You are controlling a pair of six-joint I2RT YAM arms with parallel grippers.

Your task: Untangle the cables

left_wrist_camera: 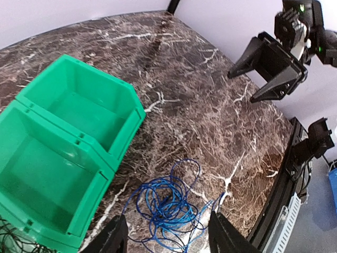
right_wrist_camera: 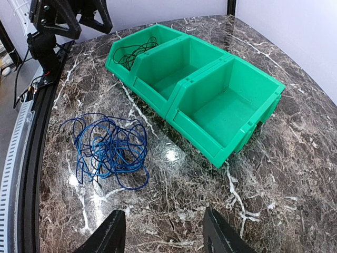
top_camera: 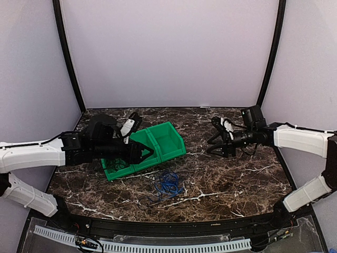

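Note:
A tangled bright blue cable lies loose on the marble table in front of the green three-compartment bin. It shows in the left wrist view and the right wrist view. A bundle of thin black cables lies in the bin's end compartment. My left gripper is open and empty above the bin, with the blue cable between its fingertips in its wrist view. My right gripper is open and empty, right of the bin, above bare table.
The bin's other two compartments are empty. The right gripper shows in the left wrist view, and the left gripper shows in the right wrist view. A black rail runs along the table's near edge.

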